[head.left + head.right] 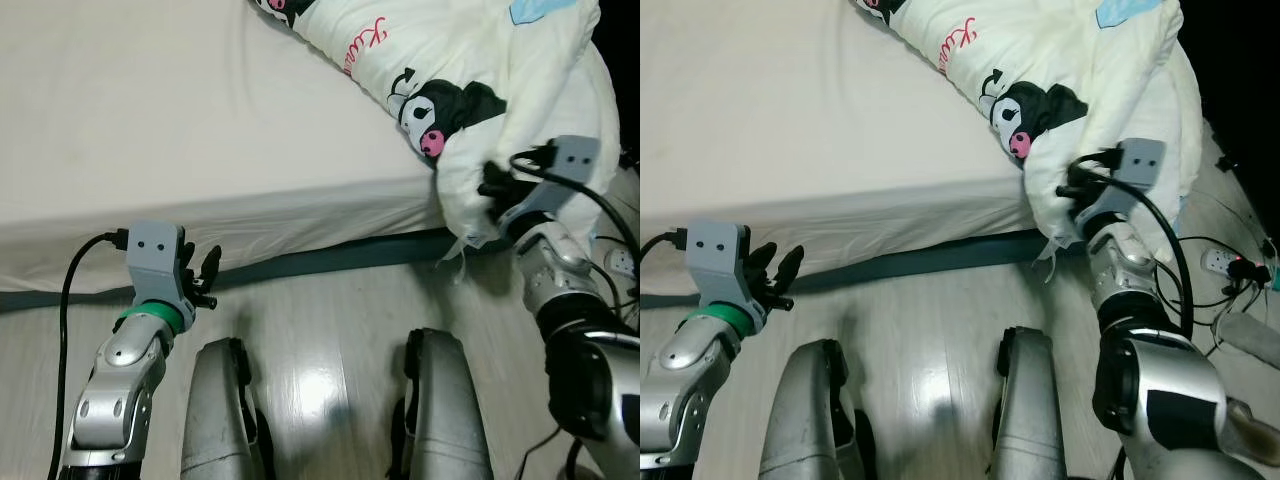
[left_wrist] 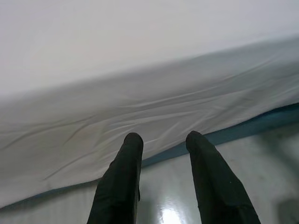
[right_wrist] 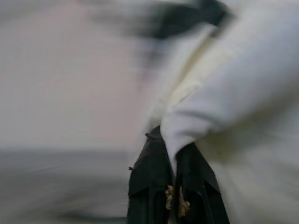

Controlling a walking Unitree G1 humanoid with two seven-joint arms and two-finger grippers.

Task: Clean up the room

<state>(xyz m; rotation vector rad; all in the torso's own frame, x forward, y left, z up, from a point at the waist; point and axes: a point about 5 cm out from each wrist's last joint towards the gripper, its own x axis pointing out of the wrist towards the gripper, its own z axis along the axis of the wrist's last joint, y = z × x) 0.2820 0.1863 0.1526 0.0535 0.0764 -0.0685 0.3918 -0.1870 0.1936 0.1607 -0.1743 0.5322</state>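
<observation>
A cream duvet (image 1: 470,60) printed with black-and-pink cartoon characters lies bunched on the bed's right side, and its edge hangs over the mattress corner. My right gripper (image 1: 492,187) is shut on a fold of that hanging edge; in the right wrist view the fingers (image 3: 149,186) pinch the cream fabric (image 3: 233,107). My left gripper (image 1: 207,272) hovers low beside the bed's side, fingers open with nothing between them. In the left wrist view its fingertips (image 2: 132,140) point at the white sheet (image 2: 140,102).
The bed (image 1: 150,110) with a bare white sheet spans the view, with a dark blue base strip (image 1: 330,256) along its bottom. Pale wood floor (image 1: 320,330) lies below. A power strip (image 1: 1225,262) and cables lie on the floor at the right.
</observation>
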